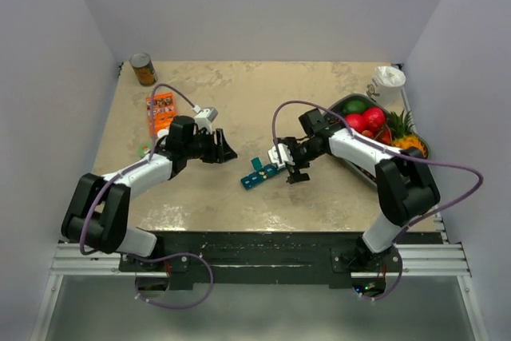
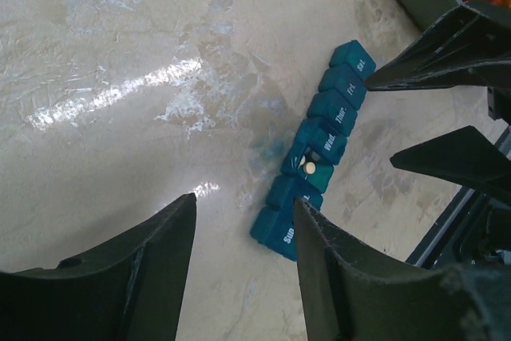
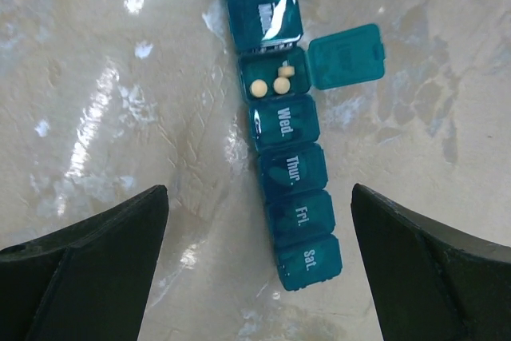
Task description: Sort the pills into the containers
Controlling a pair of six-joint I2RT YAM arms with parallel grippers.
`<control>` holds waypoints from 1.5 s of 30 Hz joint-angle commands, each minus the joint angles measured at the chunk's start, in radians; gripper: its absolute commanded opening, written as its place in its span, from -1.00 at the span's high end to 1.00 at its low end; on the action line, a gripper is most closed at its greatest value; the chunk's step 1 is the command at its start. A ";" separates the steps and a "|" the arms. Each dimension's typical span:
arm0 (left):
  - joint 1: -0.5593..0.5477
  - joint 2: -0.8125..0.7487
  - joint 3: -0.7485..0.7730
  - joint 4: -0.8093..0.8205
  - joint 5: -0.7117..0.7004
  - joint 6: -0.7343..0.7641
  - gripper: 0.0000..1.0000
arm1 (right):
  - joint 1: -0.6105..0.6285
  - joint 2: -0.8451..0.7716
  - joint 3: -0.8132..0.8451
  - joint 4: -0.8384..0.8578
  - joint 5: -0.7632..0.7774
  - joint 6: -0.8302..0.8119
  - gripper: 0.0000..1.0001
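Observation:
The teal-blue pill organiser strip point(image 1: 262, 172) lies flat on the table between my two grippers. In the right wrist view it point(image 3: 291, 173) runs up the middle, with day labels on its shut lids. Its third compartment point(image 3: 271, 81) is open, lid point(image 3: 345, 55) swung to the right, with three small pale pills point(image 3: 259, 87) inside. One pill point(image 2: 310, 167) shows in the left wrist view. My right gripper point(image 3: 259, 191) is open and empty above the strip's Sat. end. My left gripper point(image 2: 243, 201) is open and empty, left of the strip's Sun. end point(image 2: 281, 233).
A grey fruit tray point(image 1: 342, 104) sits at the right edge, a white cup point(image 1: 389, 84) behind it. An orange box point(image 1: 162, 109) and a tin can point(image 1: 144, 69) stand at the back left. A small white-capped item point(image 1: 163, 133) lies by the left arm.

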 commanded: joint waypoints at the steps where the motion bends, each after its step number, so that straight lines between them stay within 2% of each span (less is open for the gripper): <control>1: -0.010 0.098 0.017 0.149 -0.007 -0.078 -0.11 | 0.006 0.095 0.078 0.003 0.086 -0.115 -0.94; 7: -0.027 0.224 0.069 0.185 -0.008 -0.109 0.01 | 0.040 0.197 0.133 0.014 0.183 -0.083 -0.70; 11: -0.045 0.286 0.108 0.207 0.007 -0.115 0.05 | 0.041 0.209 0.128 0.022 0.181 -0.069 -0.58; 14: -0.061 0.328 0.131 0.215 0.015 -0.116 0.08 | 0.043 0.224 0.139 0.009 0.184 -0.059 -0.36; 18: -0.077 0.371 0.154 0.224 0.027 -0.119 0.14 | 0.041 0.229 0.141 -0.003 0.181 -0.048 -0.20; 31: -0.125 0.405 0.171 0.287 0.062 -0.156 0.40 | 0.043 0.207 0.108 0.012 0.169 -0.016 0.04; 37: -0.145 0.392 0.142 0.325 0.133 -0.145 0.76 | 0.043 0.212 0.108 0.023 0.177 0.006 0.13; 38: -0.146 0.382 0.132 0.336 0.140 -0.145 0.87 | 0.041 0.212 0.108 0.025 0.178 0.009 0.15; 41: -0.157 0.362 0.089 0.374 0.166 -0.148 0.98 | 0.043 0.214 0.110 0.031 0.186 0.018 0.18; 45: -0.189 0.355 0.062 0.379 0.185 -0.139 1.00 | 0.043 0.215 0.110 0.037 0.193 0.032 0.20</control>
